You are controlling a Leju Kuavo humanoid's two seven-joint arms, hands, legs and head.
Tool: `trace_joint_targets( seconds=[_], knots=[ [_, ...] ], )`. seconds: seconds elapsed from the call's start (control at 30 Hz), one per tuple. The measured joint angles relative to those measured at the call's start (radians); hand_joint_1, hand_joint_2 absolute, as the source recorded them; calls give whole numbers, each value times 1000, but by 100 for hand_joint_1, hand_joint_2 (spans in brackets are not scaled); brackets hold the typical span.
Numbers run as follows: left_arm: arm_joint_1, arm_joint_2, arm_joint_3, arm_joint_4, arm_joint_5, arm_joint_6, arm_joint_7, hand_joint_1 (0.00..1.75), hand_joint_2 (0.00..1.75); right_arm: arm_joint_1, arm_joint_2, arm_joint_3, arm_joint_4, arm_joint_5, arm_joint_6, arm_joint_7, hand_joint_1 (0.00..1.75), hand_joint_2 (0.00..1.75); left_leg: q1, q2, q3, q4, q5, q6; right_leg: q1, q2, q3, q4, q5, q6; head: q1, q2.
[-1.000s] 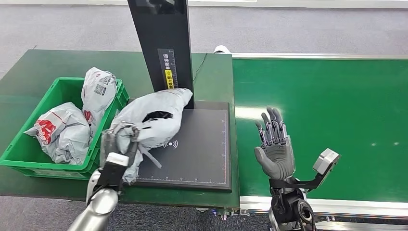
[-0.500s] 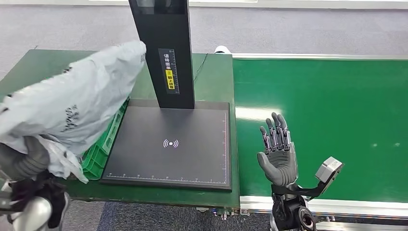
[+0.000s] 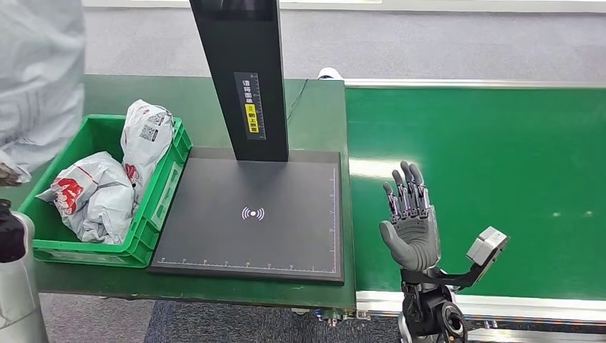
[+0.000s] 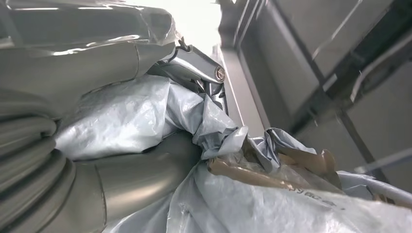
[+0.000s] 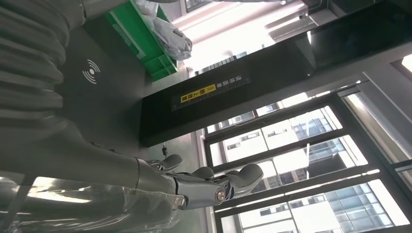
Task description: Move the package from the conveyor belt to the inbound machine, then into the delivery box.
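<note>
Above the tabletop's left edge, the left hand [image 4: 73, 160] grips the grey package [image 3: 32, 78], now raised higher and farther left than before, clear of the green bin [image 3: 154, 207]. Right hand [image 3: 411, 225] remains over the conveyor belt [image 3: 500, 164], fingers apart.

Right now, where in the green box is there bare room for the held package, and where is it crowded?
The green box has bare floor at its far-left corner, behind the red-printed bag. Its near and right side are crowded by that bag and the upright bag. The left hand holds the package above.
</note>
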Motion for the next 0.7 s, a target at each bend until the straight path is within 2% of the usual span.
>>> trace_joint_targets(
  seconds=[0.13,0.27,0.47,0.7],
  knots=[
    [-48,65,28,114,-48,17,24,175,175,-7,0,0,3,-3,8,4,0,175,0,0,0,0,0,0,0,0,0,0,0,0,0,0],
    [-34,90,30,231,-142,8,37,175,175,-11,0,0,7,-4,8,4,0,175,0,0,0,0,0,0,0,0,0,0,0,0,0,0],
    [20,86,-8,397,-274,-33,61,175,175,-27,0,1,17,-6,10,10,0,175,-1,0,0,0,0,0,-1,0,0,0,0,0,0,0],
    [53,29,-132,563,-408,-95,83,175,175,-44,0,2,21,-7,10,23,0,175,-1,0,0,0,0,0,-1,0,0,0,0,0,0,0]
  ],
)
